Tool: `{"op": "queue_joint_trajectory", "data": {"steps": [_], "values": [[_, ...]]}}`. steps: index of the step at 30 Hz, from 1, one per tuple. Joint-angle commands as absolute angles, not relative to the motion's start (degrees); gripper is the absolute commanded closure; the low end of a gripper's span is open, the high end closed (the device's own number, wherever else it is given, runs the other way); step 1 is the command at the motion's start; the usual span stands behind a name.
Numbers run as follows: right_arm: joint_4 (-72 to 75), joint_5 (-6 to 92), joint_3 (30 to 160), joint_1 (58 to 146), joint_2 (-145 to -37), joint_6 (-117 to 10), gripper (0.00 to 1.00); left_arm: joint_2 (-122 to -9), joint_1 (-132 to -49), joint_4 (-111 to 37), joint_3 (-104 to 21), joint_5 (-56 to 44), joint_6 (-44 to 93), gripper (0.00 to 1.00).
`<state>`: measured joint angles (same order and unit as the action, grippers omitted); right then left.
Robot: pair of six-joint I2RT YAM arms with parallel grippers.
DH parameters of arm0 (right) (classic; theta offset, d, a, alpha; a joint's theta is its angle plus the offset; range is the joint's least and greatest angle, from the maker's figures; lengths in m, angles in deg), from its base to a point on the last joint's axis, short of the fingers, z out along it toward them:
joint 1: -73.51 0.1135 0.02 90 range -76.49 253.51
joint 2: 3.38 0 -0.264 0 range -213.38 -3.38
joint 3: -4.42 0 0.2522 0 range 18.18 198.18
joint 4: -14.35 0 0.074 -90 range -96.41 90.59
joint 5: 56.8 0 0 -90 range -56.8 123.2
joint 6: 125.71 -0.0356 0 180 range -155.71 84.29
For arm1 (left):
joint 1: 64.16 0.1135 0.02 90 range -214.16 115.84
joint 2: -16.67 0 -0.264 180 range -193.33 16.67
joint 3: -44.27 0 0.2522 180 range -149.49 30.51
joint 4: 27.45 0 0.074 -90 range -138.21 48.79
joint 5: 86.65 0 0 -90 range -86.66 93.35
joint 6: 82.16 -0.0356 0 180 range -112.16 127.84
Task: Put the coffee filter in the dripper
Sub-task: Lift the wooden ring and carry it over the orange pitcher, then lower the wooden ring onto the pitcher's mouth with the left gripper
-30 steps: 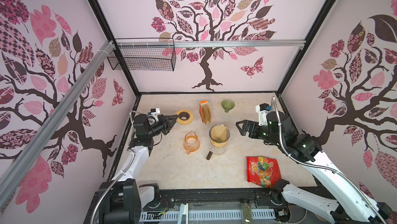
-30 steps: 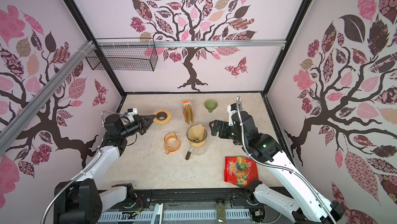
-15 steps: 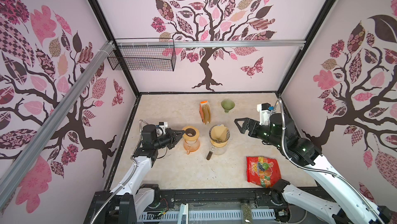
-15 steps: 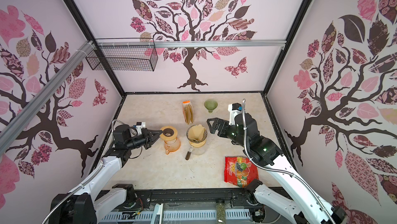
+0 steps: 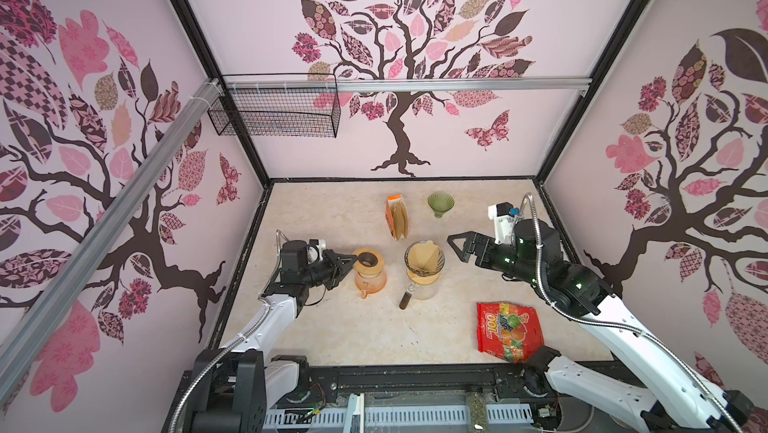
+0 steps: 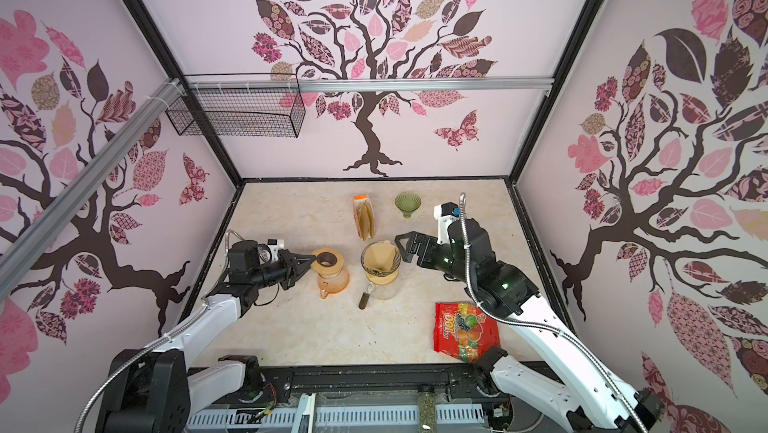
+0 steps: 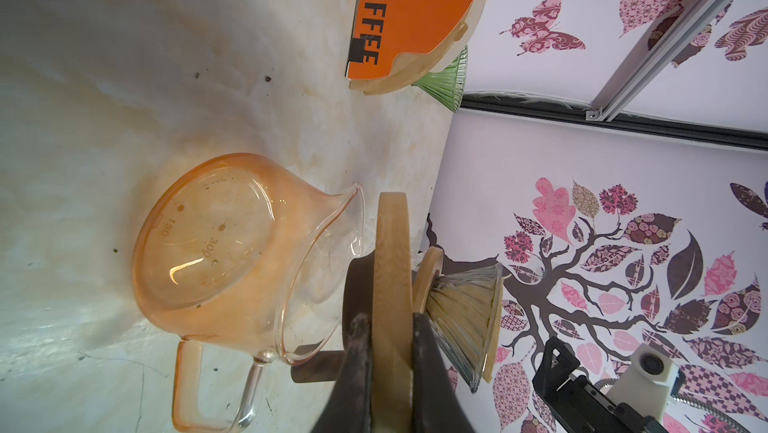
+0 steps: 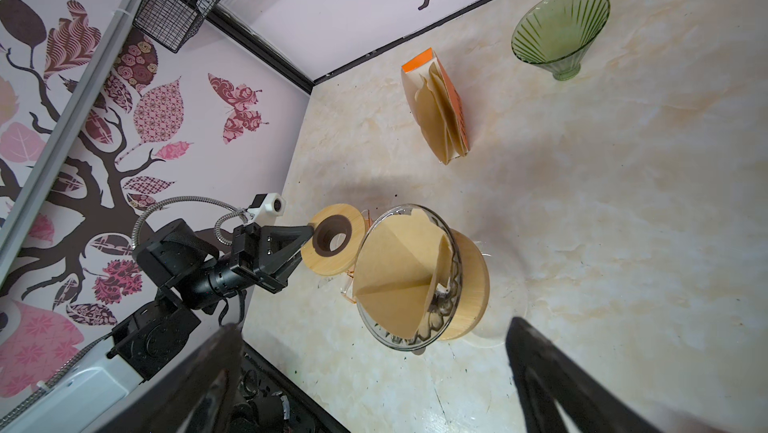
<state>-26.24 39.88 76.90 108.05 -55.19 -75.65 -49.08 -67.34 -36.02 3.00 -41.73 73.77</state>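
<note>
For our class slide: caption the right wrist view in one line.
Paper filter sits in the glass dripper; left gripper holds a wooden ring.

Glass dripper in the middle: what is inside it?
A brown paper coffee filter, folded as a cone, sits inside the glass dripper. It covers the dripper's bottom, so anything under it cannot be seen.

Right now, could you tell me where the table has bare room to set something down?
The table is bare in front of the orange carafe, left of the candy bag. The back left corner, beside the filter box, is free too. It is crowded around the glass dripper.
</note>
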Motion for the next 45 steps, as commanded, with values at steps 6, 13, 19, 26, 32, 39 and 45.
{"op": "queue_joint_trajectory", "data": {"steps": [6, 13, 19, 26, 32, 39, 45], "values": [[-26.65, 41.0, 77.66, 108.13, -55.5, -75.66, 0.0, -51.4, -67.9, -33.83, 4.07, -41.14, 71.46, 0.95], [-26.73, 41.03, 77.32, 108.09, -55.39, -75.62, 0.0, -52.11, -68.06, -33.98, 4.58, -40.95, 70.73, 0.92], [-26.65, 41.2, 77.37, 108.1, -55.64, -75.52, 0.0, -51.87, -68.11, -34.22, 4.98, -40.86, 70.44, 0.88], [-26.46, 41.47, 77.02, 108.11, -55.76, -75.55, 0.0, -51.45, -68.18, -34.66, 5.11, -40.78, 70.39, 0.84], [-26.56, 41.22, 77.0, 108.08, -55.47, -75.47, 0.0, -51.14, -68.2, -34.91, 5.15, -40.6, 70.23, 0.79], [-26.39, 41.29, 76.91, 108.11, -55.5, -75.64, 0.0, -50.41, -68.08, -35.93, 5.37, -40.45, 69.82, 0.78], [-26.46, 41.29, 76.71, 108.08, -55.41, -75.65, 0.0, -49.79, -68.19, -36.29, 5.89, -40.16, 69.73, 0.77]]}}
